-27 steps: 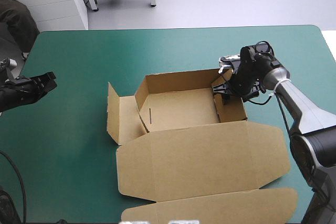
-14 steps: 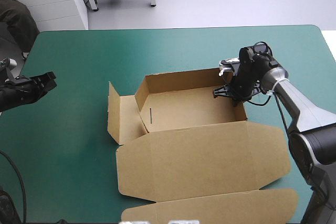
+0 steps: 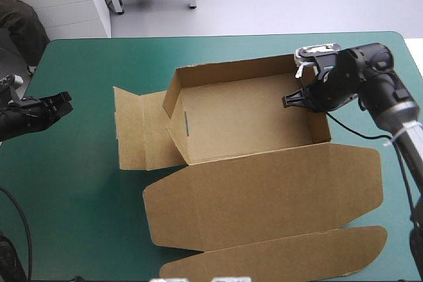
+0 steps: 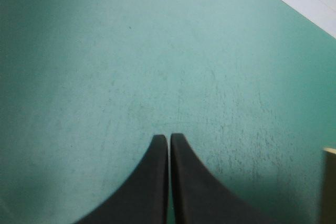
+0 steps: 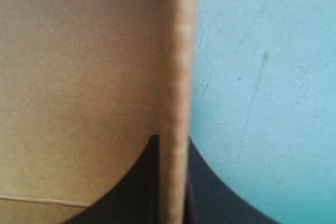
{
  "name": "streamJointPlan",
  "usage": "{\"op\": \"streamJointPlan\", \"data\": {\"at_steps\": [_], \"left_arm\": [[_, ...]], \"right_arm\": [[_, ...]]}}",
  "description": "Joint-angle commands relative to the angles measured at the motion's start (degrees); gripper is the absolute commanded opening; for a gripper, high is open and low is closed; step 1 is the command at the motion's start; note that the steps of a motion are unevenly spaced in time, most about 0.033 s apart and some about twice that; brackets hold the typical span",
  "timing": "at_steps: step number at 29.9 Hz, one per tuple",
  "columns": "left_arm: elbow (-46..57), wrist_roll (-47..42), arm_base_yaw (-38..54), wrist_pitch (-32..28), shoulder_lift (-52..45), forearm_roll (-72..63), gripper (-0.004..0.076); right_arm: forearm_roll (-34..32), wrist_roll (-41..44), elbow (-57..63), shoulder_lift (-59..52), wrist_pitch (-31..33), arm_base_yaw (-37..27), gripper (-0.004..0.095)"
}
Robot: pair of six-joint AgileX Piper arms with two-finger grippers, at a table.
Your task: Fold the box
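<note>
high view: at the worktop's [image 3: 99, 64] left edge the left gripper [image 3: 58, 104] hangs where it was earlier. in the left wrist view its fingers [image 4: 157, 182] are pressed together over bare teal-green cover. mid-worktop the brown box [image 3: 244, 123] is an open tray, with its side flap [image 3: 142, 130] out to the left and its lid [image 3: 264, 189] flat toward the near edge. at the tray's right wall the right gripper [image 3: 292, 100] pinches the board. the right wrist view shows the wall's edge between its nearly closed fingers [image 5: 210, 192]. since the earlier frames this gripper has moved toward the far-right corner. the whole box has shifted with it and now looks larger, apparently lifted.
</note>
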Motion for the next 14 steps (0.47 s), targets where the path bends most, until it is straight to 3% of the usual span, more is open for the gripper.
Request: {"op": "streamJointPlan", "data": {"at_steps": [1,4,6,10,11,14], "left_arm": [[-1.3,1.4,0.2,0.2,-0.7,-2.7,0.0007],[-1.3,4.4,0.2,1.4,0.2,-2.7,0.0062],[-1.3,6.0,0.2,2.1,0.6,-2.7,0.0146],[-1.3,7.6,0.2,2.4,0.6,-2.7,0.0400],[-1.3,7.6,0.2,2.4,0.6,-2.7,0.0495],[-1.3,7.5,0.2,2.6,0.6,-2.7,0.0628]], "right_arm": [[0.3,-0.8,-2.1,-7.3,0.4,-0.1,-0.0020],[0.6,-0.8,-2.1,-10.0,-0.1,-0.1,-0.0020],[0.6,-0.8,-2.1,-10.9,-0.8,-0.1,-0.0020],[1.4,-0.8,-2.1,-11.5,-3.2,-0.1,-0.0020],[2.3,-0.8,-2.1,-11.5,-3.9,-0.1,-0.0020],[5.8,-2.8,-2.1,-11.4,-6.0,-0.1,-0.0020]]}}
